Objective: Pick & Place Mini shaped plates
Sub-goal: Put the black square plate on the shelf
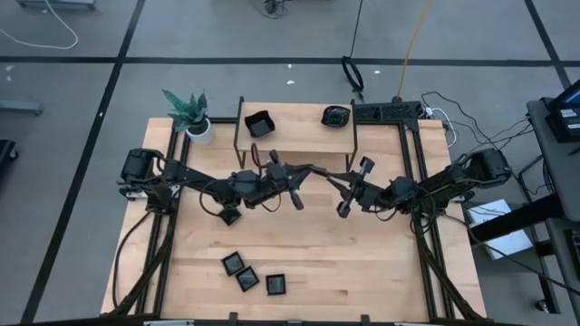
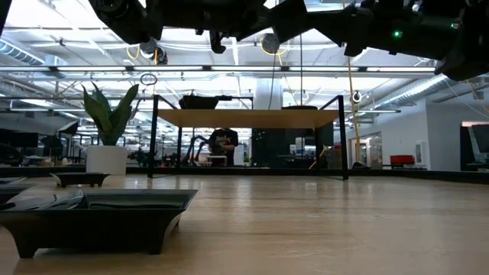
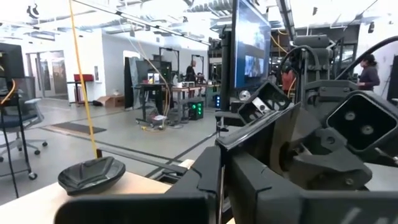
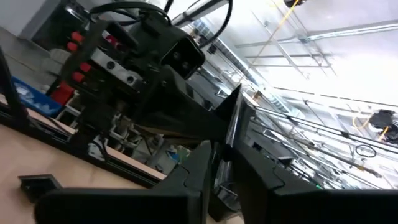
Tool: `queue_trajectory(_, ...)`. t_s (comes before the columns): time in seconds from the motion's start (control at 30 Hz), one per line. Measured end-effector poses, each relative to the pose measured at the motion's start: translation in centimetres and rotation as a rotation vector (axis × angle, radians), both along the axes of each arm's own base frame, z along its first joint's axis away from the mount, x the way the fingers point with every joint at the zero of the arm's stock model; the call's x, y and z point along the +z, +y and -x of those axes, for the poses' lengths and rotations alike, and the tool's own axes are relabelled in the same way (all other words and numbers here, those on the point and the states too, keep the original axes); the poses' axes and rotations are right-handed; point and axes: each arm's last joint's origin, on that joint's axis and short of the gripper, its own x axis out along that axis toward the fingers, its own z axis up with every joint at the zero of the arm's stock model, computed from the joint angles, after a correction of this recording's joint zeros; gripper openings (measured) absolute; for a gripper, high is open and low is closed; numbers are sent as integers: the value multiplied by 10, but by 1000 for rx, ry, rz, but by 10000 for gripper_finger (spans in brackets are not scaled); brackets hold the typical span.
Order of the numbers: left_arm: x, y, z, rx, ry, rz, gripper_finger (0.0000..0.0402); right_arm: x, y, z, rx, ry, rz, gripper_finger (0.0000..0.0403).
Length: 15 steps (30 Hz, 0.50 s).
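Both arms are hanging over the middle of the table (image 1: 362, 272), nose to nose. The left gripper (image 1: 306, 170) is sitting fully closed, and I can't tell if it's pinching anything. The right gripper is nearly closed, and I can't tell whether it's moving either way.

The mini shaped plates are lying all over. A square one (image 1: 260, 123) and a rounded one (image 1: 335, 115) are sitting at the back on the raised shelf (image 1: 299, 136). Three more (image 1: 247, 280) are clustered near the front edge, and another (image 1: 230, 215) is lying under the left arm. A potted plant (image 1: 190, 113) is standing in the back left corner.
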Motion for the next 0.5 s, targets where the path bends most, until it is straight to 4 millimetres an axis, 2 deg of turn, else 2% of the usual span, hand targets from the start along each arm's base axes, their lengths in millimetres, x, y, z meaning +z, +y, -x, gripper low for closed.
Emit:
queue_trajectory(0.23,3,0,1,17,10,-39,9,0,8,1,42,0,6,90)
queue_trajectory(0.5,33,0,18,150,0,-89,6,-2,16,2,25,20,-48,121)
